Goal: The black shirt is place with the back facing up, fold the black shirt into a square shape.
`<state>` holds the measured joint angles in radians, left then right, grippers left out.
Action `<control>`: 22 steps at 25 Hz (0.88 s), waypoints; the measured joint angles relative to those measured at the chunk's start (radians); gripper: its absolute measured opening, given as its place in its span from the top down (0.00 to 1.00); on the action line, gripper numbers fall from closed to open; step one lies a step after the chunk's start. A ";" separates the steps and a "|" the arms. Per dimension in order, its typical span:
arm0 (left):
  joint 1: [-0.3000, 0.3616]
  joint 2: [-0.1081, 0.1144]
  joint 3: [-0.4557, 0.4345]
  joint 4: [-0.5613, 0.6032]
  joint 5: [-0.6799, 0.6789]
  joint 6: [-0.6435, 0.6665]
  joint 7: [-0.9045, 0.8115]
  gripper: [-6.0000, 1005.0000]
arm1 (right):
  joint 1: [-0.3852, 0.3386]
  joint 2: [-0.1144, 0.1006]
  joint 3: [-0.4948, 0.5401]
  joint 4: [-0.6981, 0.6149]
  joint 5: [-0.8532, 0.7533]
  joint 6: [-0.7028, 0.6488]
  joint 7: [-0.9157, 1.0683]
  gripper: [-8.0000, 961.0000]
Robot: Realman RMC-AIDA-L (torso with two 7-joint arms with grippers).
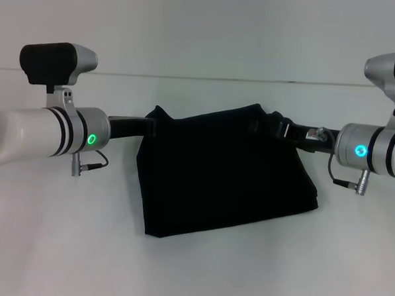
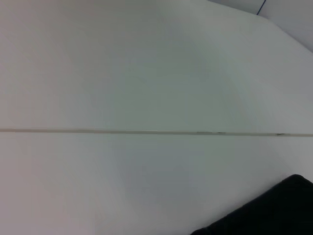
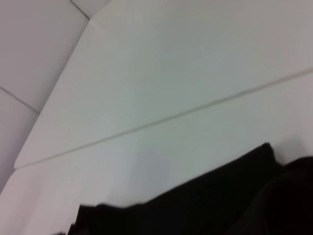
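Now only the left (image 1: pixel 152 126) pincer grips the black shirt (image 1: pixel 219 179), lying crosswise.

Head view: shirt held by the left arm

The black shirt (image 1: pixel 222 176) lay part-folded on the white table (image 1: pixel 60 247); left gripper (image 1: pixel 149 127) and right gripper (image 1: pixel 284 131) met its far corners.

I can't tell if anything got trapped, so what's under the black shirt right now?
Only the white table shows around the black shirt. The left gripper and right gripper reach into its far corners. Whatever lies beneath the folded cloth is covered.
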<state>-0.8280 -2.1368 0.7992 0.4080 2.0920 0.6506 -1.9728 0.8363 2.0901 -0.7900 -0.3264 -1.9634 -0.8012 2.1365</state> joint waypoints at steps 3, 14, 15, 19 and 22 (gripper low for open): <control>0.004 0.000 -0.005 0.000 -0.001 0.000 0.004 0.94 | -0.002 0.000 -0.002 0.002 0.031 0.004 -0.014 0.30; 0.008 0.000 -0.008 0.020 -0.004 -0.001 0.012 0.94 | -0.047 -0.042 -0.010 -0.005 0.033 -0.070 -0.008 0.30; 0.008 0.000 -0.008 0.021 -0.004 0.000 0.011 0.94 | -0.052 -0.049 -0.013 -0.004 0.032 -0.084 -0.007 0.30; 0.006 0.000 -0.008 0.023 -0.004 0.000 0.008 0.94 | -0.079 -0.076 -0.031 -0.002 0.030 -0.135 -0.006 0.30; 0.004 0.000 -0.008 0.023 -0.004 0.000 0.007 0.94 | -0.100 -0.091 -0.039 -0.005 0.030 -0.183 -0.011 0.30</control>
<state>-0.8245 -2.1369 0.7916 0.4310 2.0876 0.6508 -1.9660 0.7361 1.9992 -0.8286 -0.3311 -1.9338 -0.9843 2.1257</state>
